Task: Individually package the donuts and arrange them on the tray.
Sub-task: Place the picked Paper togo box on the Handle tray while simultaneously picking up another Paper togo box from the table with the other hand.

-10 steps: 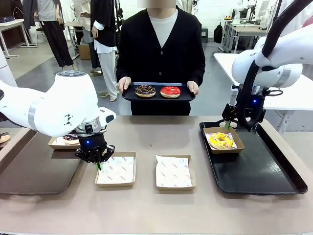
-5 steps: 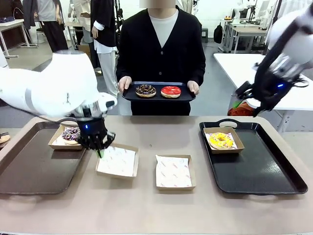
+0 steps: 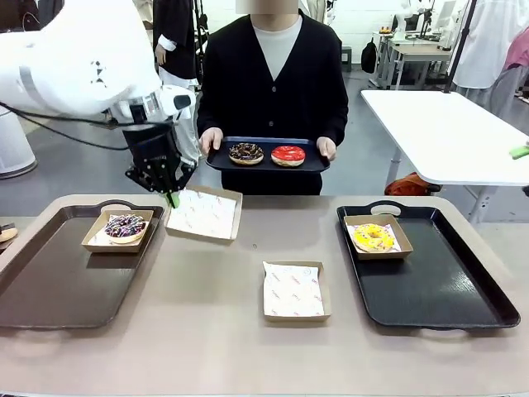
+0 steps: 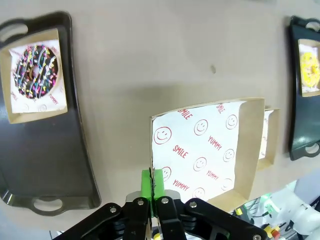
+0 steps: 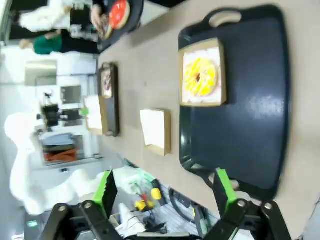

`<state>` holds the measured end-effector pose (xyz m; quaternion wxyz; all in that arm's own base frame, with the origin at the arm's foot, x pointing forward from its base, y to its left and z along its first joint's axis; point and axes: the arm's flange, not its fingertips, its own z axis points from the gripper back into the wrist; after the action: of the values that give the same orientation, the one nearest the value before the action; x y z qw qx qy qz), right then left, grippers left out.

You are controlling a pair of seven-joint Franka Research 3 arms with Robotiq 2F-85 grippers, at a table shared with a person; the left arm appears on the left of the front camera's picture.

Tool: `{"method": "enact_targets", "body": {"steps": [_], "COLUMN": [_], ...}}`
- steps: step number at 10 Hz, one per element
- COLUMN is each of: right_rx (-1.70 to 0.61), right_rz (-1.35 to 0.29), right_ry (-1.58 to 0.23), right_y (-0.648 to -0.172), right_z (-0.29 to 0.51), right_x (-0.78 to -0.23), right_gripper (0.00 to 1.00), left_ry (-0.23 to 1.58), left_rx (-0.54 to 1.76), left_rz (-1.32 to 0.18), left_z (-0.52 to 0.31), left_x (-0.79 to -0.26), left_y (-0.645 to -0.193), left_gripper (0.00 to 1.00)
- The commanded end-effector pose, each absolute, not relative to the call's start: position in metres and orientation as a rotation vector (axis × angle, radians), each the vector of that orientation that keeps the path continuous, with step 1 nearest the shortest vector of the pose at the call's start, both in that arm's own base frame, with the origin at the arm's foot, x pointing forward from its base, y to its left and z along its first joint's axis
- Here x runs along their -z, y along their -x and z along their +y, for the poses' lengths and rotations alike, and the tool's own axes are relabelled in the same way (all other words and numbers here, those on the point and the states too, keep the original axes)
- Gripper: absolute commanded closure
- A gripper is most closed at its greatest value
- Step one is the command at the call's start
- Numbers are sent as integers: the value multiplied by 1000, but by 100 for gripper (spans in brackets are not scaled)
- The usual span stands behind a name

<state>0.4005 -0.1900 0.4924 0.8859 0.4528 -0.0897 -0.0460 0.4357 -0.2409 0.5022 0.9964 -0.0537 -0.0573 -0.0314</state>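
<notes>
Presently my left hand [image 3: 171, 197] is clamped tight on one rim of an empty carton [image 3: 205, 214], its green pads pinching the cardboard edge. The carton hangs tilted above the bench [image 3: 248, 356], near the far edge and just beside the left tray [image 3: 58, 281]. The left wrist view shows its paper liner printed with smiling faces and the words SMILE and YUMMY, and its shadow on the bench below. At the far end of the left tray, the drizzled donut [image 3: 126, 225] sits in a carton of its own. A second empty carton [image 3: 295, 289] lies flat at the middle of the bench. On the right tray [image 3: 446, 289], in its far left corner, the yellow donut [image 3: 374, 237] rests in a lined carton. The person at the far side holds a small dark tray [image 3: 267, 167] in both hands. It carries the sprinkled chocolate donut [image 3: 245, 152] just beside the red donut [image 3: 288, 155], neither in a carton. My right hand [image 5: 165, 180] has its fingers spread wide with nothing between them, and it looks down on the right tray from well above.
</notes>
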Motion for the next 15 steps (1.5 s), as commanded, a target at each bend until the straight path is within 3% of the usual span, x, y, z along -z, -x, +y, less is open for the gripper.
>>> {"method": "enact_targets", "body": {"steps": [1, 8, 15], "right_rx": [51, 66, 74], "right_rz": [-200, -246, -218], "right_ry": [-1057, -1189, -1169], "right_y": [-401, -381, -379], "right_z": [-211, -249, -250], "right_x": [-460, -397, -395], "right_gripper": [0, 0, 0], "left_ry": [88, 55, 93], "left_rx": [79, 28, 47], "left_rz": [-100, -72, -75], "left_z": [-246, -249, -246], "left_x": [-510, -496, -490], "left_y": [-457, -513, -507], "left_gripper": [100, 100, 100]}}
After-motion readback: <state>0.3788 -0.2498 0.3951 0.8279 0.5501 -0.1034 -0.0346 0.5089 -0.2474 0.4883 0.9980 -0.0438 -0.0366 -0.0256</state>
